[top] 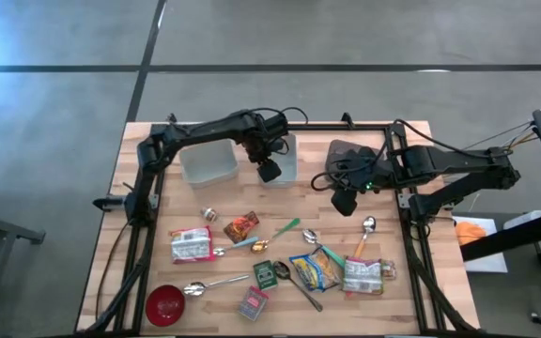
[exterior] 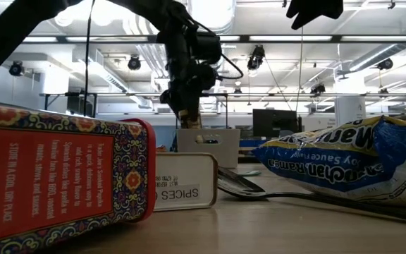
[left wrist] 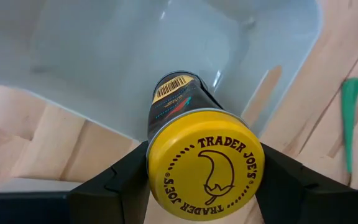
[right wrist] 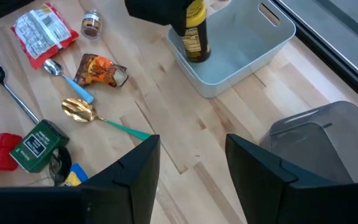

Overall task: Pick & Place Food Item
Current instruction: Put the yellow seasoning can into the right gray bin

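A dark can with a yellow lid (left wrist: 204, 165) stands upright under my left gripper (top: 268, 167), which is shut on it. The can's lower end (right wrist: 196, 53) is inside a pale blue bin (right wrist: 241, 50), near one corner. Whether it touches the bin's floor I cannot tell. In the low view the gripper (exterior: 189, 92) hangs over the bin (exterior: 208, 147) at the table's far side. My right gripper (right wrist: 188, 168) stands open in the air above bare table, to the right of the bin (top: 287, 150), holding nothing. My left gripper pinches the can at its top end, one finger (left wrist: 120, 183) on each side of the yellow lid's rim (left wrist: 157, 168). The fingers come from above, pointing down. The can hangs upright below them, its lower part inside the bin.
A second pale bin (top: 209, 161) stands left of the first. Nearer the front lie snack packets (top: 193, 244), ramen packets (top: 363, 275), several spoons (top: 366, 225), a green tin (top: 267, 273), a red tin (top: 254, 302), a small jar (top: 209, 214) and a red bowl (top: 165, 305).
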`<state>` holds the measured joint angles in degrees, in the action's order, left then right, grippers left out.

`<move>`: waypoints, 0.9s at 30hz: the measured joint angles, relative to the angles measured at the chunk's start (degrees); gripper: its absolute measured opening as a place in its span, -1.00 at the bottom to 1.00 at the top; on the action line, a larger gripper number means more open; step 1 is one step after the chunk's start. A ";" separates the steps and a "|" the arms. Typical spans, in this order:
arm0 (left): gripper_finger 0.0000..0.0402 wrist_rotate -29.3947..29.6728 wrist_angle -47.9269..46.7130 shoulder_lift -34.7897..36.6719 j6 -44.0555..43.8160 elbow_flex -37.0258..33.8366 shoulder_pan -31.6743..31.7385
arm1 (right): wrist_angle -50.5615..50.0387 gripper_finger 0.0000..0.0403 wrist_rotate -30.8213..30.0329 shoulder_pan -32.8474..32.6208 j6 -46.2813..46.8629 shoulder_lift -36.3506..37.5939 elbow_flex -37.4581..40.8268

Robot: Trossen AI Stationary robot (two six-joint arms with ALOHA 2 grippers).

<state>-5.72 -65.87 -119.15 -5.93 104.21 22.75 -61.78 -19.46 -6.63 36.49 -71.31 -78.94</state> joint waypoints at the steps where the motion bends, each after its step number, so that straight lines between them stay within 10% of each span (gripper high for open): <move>1: 0.10 -0.02 0.08 0.00 0.00 -0.67 -0.05 | 0.02 -0.12 -0.02 0.00 0.00 0.00 0.00; 19: 0.10 -0.04 2.64 0.37 -1.56 -5.04 -1.56 | 0.04 -0.12 -0.04 0.00 0.25 -0.02 0.11; 27: 0.56 -0.66 2.78 -0.07 -1.77 -5.34 -1.72 | 0.04 -0.12 -0.07 0.00 0.44 -0.02 0.54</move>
<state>-6.37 -63.09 -119.22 -7.70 98.87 21.04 -61.73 -19.53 -6.63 36.93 -71.33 -78.39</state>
